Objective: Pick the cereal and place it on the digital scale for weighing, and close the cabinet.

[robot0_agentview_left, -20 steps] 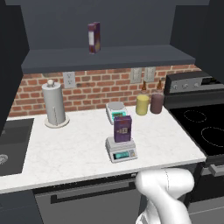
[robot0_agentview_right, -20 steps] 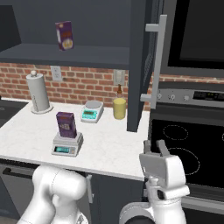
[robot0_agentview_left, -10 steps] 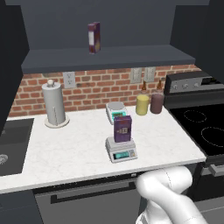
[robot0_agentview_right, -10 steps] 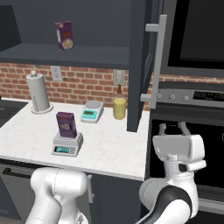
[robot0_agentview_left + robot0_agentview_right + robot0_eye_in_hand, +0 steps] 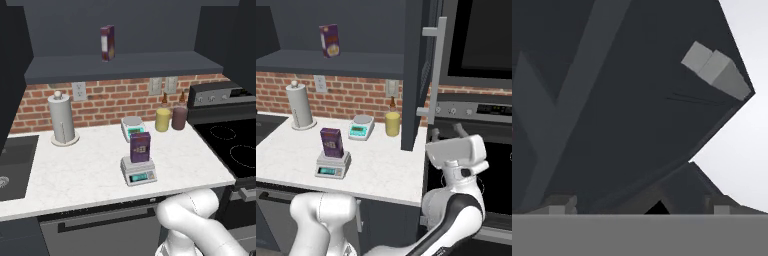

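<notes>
A: The dark purple cardboard cereal box with its small pale label stands upright on the low light-grey digital scale, square on the platform, green display facing the counter's front edge.

B: Same from the right side: cereal box on the scale, out on the white marbled counter. Just behind sits a smaller white scale with a teal front.

A: And the arm?

B: The white arm's two-finger gripper is well off to the right, in front of the black stove, pointing up. Its fingers stand wide apart, nothing between them.

A: Cabinet?

B: The dark charcoal upper cabinet door stands swung out, edge toward us, its long silver bar handle above the gripper. From the hand camera, the door's dark panel looms close, a grey handle mount showing on it.

A: On the open shelf a maroon box with a cream-yellow panel stands upright. A paper towel roll on its holder stands at the counter's left, a yellow jar by the brick wall.
</notes>
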### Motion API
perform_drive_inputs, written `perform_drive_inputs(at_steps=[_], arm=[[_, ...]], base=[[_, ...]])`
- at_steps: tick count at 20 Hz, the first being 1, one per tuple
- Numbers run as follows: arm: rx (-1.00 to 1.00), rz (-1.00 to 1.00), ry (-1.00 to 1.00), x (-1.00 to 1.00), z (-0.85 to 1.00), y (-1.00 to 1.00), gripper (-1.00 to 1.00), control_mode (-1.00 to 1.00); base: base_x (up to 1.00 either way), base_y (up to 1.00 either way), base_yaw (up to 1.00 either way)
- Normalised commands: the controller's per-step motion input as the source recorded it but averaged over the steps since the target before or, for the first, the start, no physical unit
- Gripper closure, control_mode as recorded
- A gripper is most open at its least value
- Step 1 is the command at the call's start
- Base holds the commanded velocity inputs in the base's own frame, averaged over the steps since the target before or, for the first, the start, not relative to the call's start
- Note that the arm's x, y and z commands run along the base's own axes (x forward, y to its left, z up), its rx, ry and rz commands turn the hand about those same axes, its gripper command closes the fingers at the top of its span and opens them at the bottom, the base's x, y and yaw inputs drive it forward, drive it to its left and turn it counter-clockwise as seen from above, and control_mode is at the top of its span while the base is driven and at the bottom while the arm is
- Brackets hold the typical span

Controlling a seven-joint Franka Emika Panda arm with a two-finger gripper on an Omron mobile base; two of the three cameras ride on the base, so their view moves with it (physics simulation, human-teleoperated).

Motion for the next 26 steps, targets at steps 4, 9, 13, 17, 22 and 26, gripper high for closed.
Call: perform_drive_inputs(at_steps=[4,9,13,17,22,26], arm=[[-0.08,0.07,0.00,0.19,0.38,0.64,-1.00,-1.00],[-0.07,0.01,0.00,0.16,0.46,0.56,-1.00,-1.00],[-0.06,0.00,0.00,0.03,0.42,0.64,-1.00,-1.00],[-0.09,0.00,0.00,0.03,0.26,0.93,-1.00,-1.00],[-0.09,-0.01,0.04,0.41,0.05,1.00,-1.00,-1.00],[-0.06,-0.07,0.07,0.69,0.05,0.99,-1.00,-1.00]], base=[[0.00,0.00,0.00],[0.00,0.00,0.00],[0.00,0.00,0.00],[0.00,0.00,0.00],[0.00,0.00,0.00],[0.00,0.00,0.00]])
